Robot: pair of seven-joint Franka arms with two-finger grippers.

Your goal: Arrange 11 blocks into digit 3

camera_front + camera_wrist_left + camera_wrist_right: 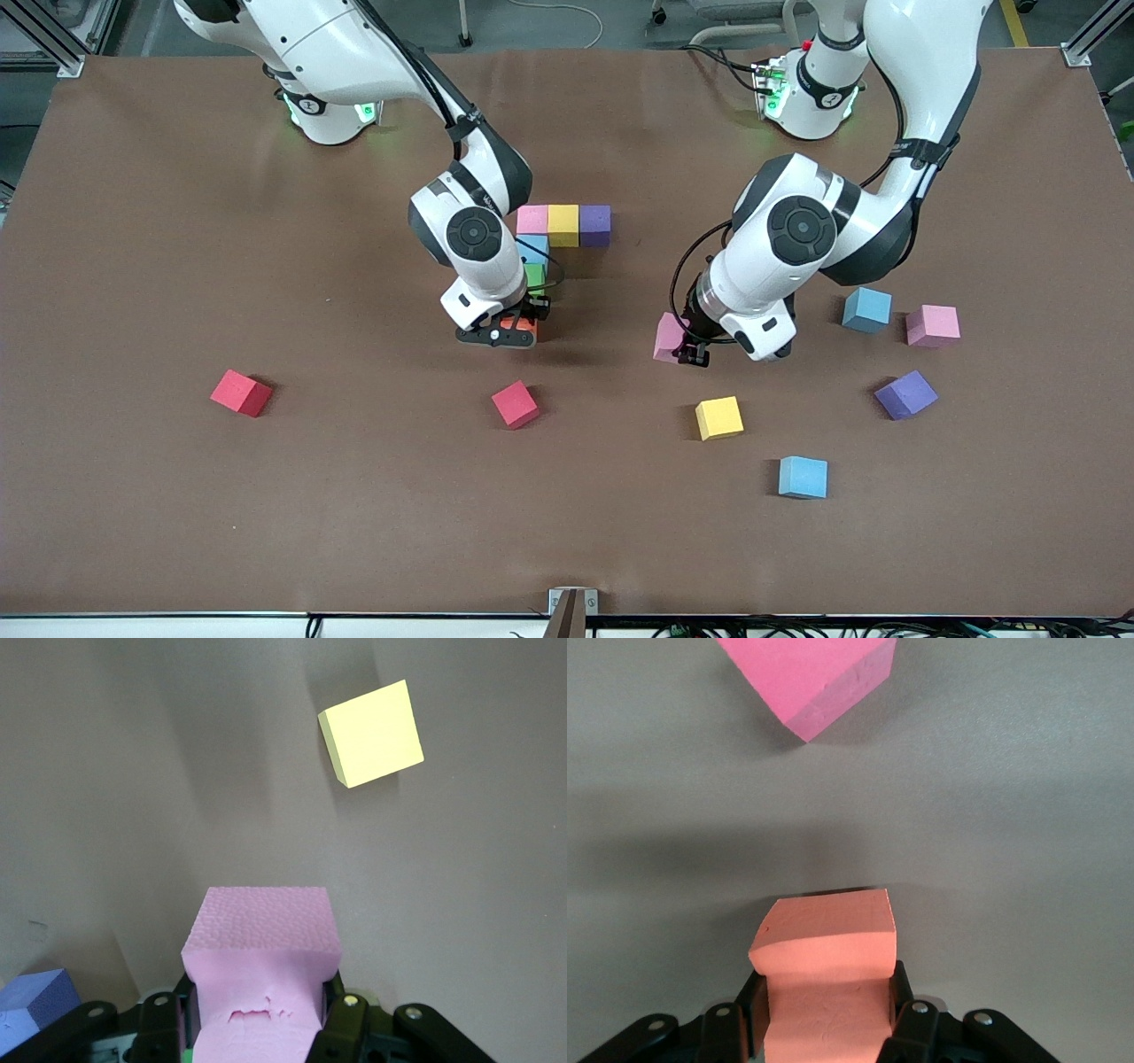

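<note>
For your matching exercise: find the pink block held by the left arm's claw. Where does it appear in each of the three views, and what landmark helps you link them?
Front view: pink block at the left claw, well above the table.
Left wrist view: pink block clamped at the bottom edge.
Right wrist view: not in it.
Shared landmark: the loose yellow block, also seen in the left wrist view.

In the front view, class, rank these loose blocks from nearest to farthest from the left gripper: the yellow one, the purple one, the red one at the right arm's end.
1. The yellow block, on the table just nearer the camera than the left gripper, which holds a pink block.
2. The purple block, toward the left arm's end.
3. The red block, toward the right arm's end.
</note>
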